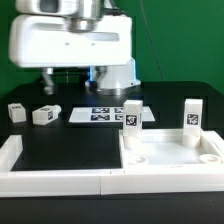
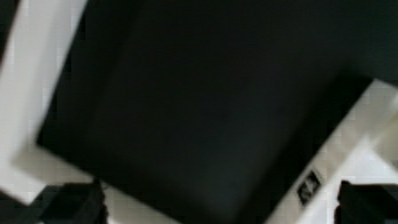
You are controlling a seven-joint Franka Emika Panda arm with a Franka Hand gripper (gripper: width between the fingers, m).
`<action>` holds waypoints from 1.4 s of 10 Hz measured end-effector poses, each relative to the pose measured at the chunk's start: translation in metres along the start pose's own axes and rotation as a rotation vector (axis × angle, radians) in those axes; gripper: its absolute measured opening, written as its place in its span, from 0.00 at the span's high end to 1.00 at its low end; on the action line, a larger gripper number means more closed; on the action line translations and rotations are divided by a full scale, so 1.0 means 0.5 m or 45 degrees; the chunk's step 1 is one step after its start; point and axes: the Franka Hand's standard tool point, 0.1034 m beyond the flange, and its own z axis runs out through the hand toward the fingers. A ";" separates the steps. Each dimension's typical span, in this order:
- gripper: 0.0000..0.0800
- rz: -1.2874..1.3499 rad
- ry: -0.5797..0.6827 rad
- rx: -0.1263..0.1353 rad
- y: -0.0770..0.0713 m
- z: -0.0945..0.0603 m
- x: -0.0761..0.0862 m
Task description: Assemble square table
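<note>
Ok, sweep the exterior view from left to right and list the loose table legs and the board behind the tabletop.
far-left lying leg → second lying leg → marker board → left upright leg → right upright leg

Blk table (image 1: 60, 145): top (image 1: 175, 152), legs (image 1: 43, 115), marker board (image 1: 105, 115)

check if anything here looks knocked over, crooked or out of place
Nothing looks broken or spilled. Two upright legs stand at the far corners of the table top. Two loose legs lie apart on the black surface toward the exterior view's left, not yet fitted.
</note>
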 end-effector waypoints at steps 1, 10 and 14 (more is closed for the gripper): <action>0.19 0.138 0.000 0.002 0.006 0.005 -0.010; 0.19 1.061 -0.073 0.160 0.053 0.095 -0.224; 0.19 1.130 -0.100 0.175 0.045 0.097 -0.222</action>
